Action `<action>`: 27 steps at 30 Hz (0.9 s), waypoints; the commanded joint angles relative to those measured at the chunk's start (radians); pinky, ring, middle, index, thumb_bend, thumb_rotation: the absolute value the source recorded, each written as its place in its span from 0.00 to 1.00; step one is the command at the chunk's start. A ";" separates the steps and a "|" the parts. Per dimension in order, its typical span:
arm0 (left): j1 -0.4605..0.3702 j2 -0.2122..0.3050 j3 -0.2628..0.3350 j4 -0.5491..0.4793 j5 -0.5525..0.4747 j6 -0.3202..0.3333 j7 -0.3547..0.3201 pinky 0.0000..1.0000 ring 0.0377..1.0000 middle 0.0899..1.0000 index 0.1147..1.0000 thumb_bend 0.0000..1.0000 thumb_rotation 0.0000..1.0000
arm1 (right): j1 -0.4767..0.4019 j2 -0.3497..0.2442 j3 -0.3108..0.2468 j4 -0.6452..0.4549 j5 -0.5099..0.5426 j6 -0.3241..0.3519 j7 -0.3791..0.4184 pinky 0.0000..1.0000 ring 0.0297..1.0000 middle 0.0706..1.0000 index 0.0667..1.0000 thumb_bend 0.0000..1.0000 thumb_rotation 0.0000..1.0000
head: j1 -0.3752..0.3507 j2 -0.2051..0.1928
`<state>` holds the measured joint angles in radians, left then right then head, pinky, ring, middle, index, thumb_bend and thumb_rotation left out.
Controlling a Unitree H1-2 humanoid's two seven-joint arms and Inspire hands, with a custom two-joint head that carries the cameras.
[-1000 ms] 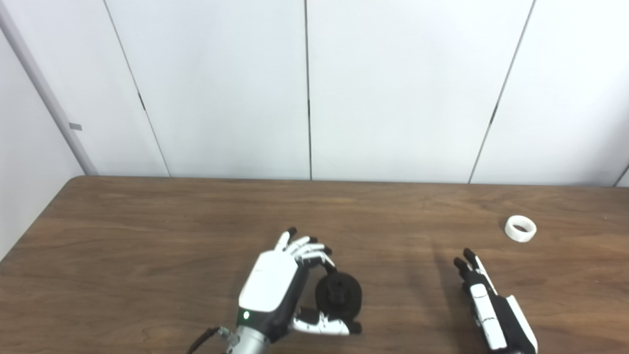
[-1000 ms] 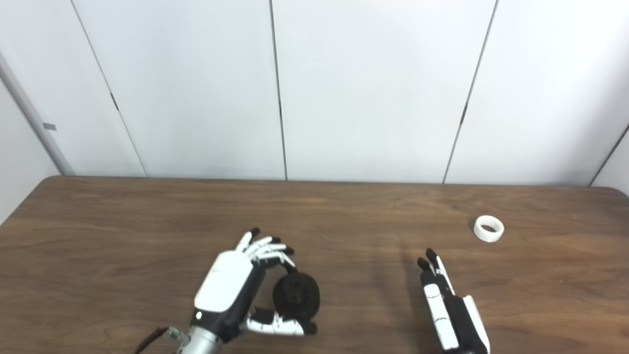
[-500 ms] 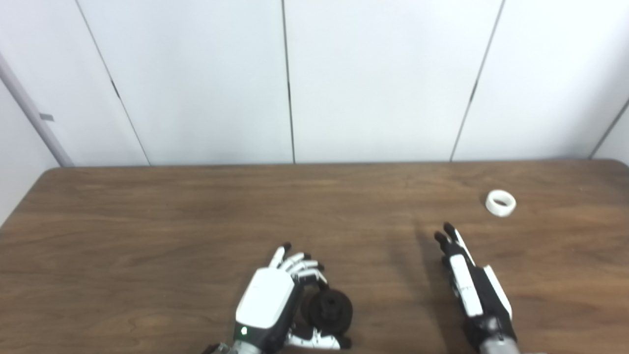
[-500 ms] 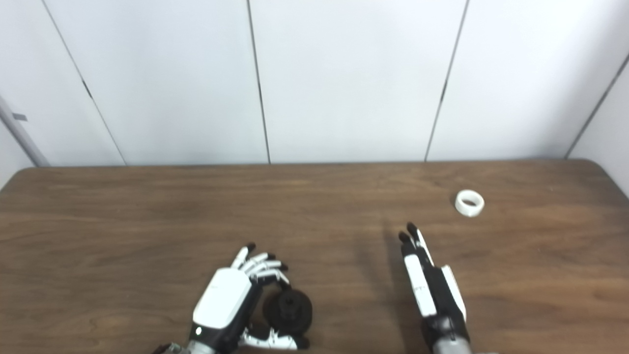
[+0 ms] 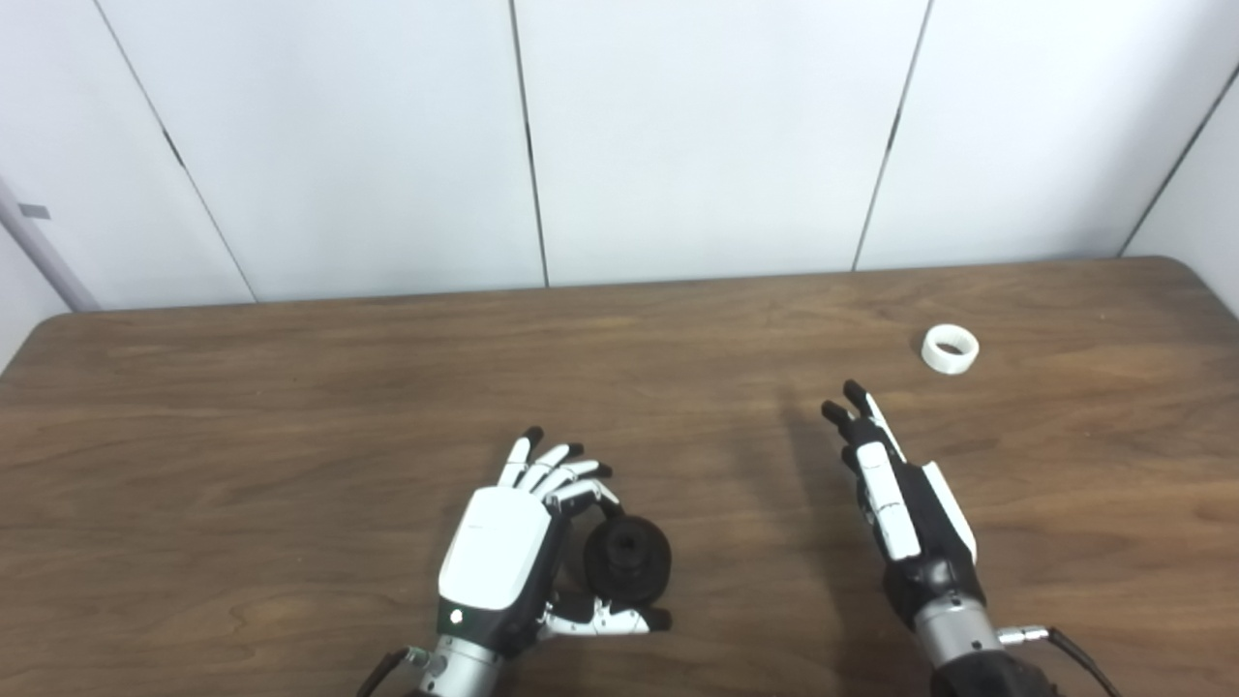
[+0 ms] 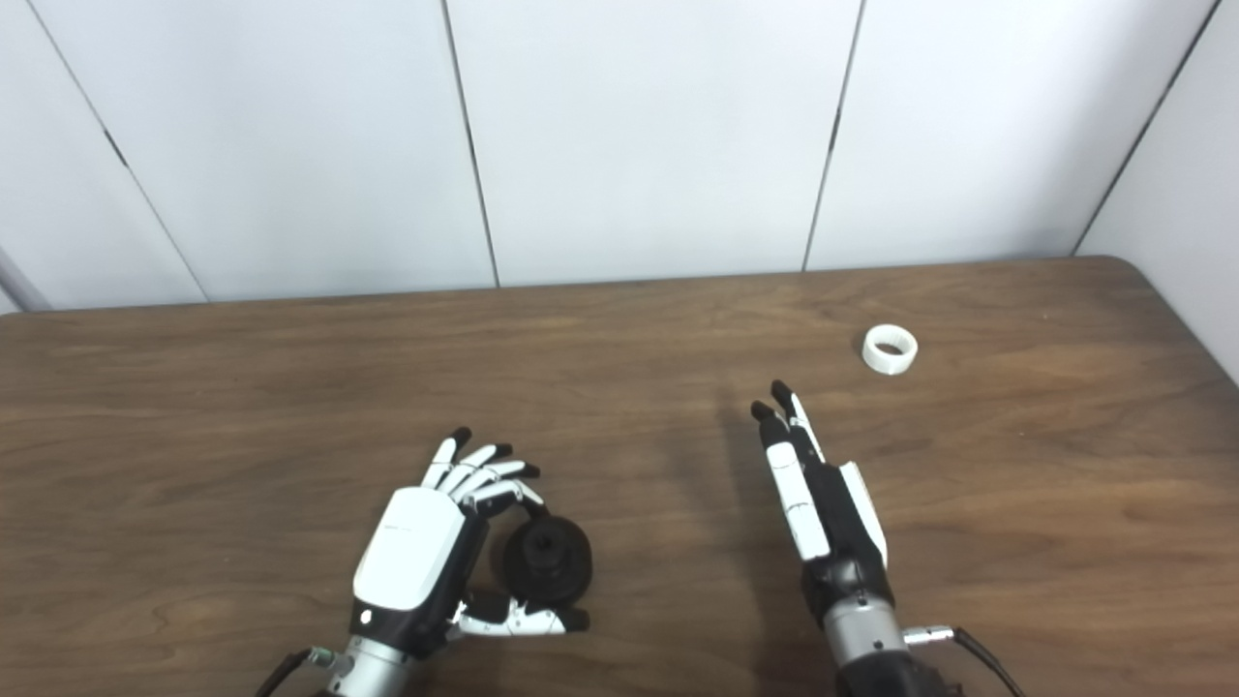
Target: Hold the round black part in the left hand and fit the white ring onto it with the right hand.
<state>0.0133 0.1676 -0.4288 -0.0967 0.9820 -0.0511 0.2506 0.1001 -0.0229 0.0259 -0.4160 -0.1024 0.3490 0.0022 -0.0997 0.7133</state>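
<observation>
— Left robot hand (image 5: 503, 552) sits nearest us, low on the counter (image 5: 242, 465). What is it doing?

— Its fingers and thumb curl around the round black part (image 5: 627, 560); fingertips touch the top edge and the thumb lies under the lower edge. I judge it a hold, though the part may be resting on the wood as well.

— And the right robot hand (image 5: 905, 494)?

— A little farther out and well apart from the left one, edge-on to the camera, fingers stretched out straight and close together, holding nothing. It points up the counter, roughly toward the white ring (image 5: 950, 349).

— So which step is this?

— By my reading the black part is secured and the reach for the ring is the step in hand. The ring lies flat on the wood, beyond the right fingertips and off to their right, near the far right corner, not touched.

— What does the next move call for?

— Carrying the right hand on and rightward over the ring, then spreading thumb from fingers to pinch its rim. It is small and low, so it could skid.

— Anything in the way?

— No. Bare wood lies between hand and ring; behind the counter stand only white wall panels (image 5: 697, 136).
</observation>
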 commanded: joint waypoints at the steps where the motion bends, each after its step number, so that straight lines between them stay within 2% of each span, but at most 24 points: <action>1: 0.021 0.011 0.000 0.054 0.007 -0.020 0.028 1.00 0.87 0.75 0.42 0.52 0.05 | -0.027 0.000 -0.013 -0.041 0.002 -0.015 -0.008 1.00 1.00 0.94 0.98 0.58 1.00 | 0.001 0.000; 5: 0.024 0.016 -0.002 0.057 0.013 -0.016 0.026 1.00 0.86 0.75 0.42 0.52 0.05 | -0.038 -0.012 -0.033 -0.034 -0.013 -0.029 -0.019 1.00 0.98 0.93 0.96 0.56 1.00 | 0.003 -0.002; 7: 0.024 0.019 -0.003 0.061 0.010 -0.021 0.028 1.00 0.86 0.74 0.42 0.52 0.05 | -0.049 -0.026 -0.043 -0.039 -0.026 -0.021 -0.020 1.00 0.97 0.93 0.94 0.49 1.00 | 0.001 -0.001; 11: 0.025 0.017 -0.003 0.057 0.000 -0.016 0.010 1.00 0.85 0.74 0.42 0.52 0.05 | -0.075 -0.066 -0.049 -0.056 -0.093 0.034 -0.021 0.90 0.92 0.90 0.90 0.48 0.90 | 0.001 -0.001; 14: 0.026 0.016 -0.003 0.059 -0.006 -0.012 -0.003 1.00 0.85 0.73 0.42 0.52 0.05 | -0.095 -0.083 -0.064 -0.067 -0.083 0.060 -0.012 0.93 0.93 0.91 0.91 0.49 0.87 | 0.004 -0.003; 20: 0.018 0.011 0.000 0.085 -0.018 -0.012 -0.017 1.00 0.84 0.72 0.42 0.52 0.05 | -0.121 -0.113 -0.070 -0.073 -0.082 0.066 0.004 0.96 0.93 0.91 0.89 0.47 0.91 | 0.004 -0.010; 27: -0.004 0.012 -0.003 0.119 -0.023 -0.007 -0.028 1.00 0.84 0.73 0.42 0.52 0.06 | -0.153 -0.129 -0.074 -0.072 -0.109 0.084 0.002 0.92 0.91 0.89 0.88 0.46 0.86 | -0.003 -0.021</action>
<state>-0.0115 0.1680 -0.4279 -0.0640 0.9520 -0.0500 0.2104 -0.0133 -0.1309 -0.0416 -0.4513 -0.1955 0.4427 0.0050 -0.1027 0.6919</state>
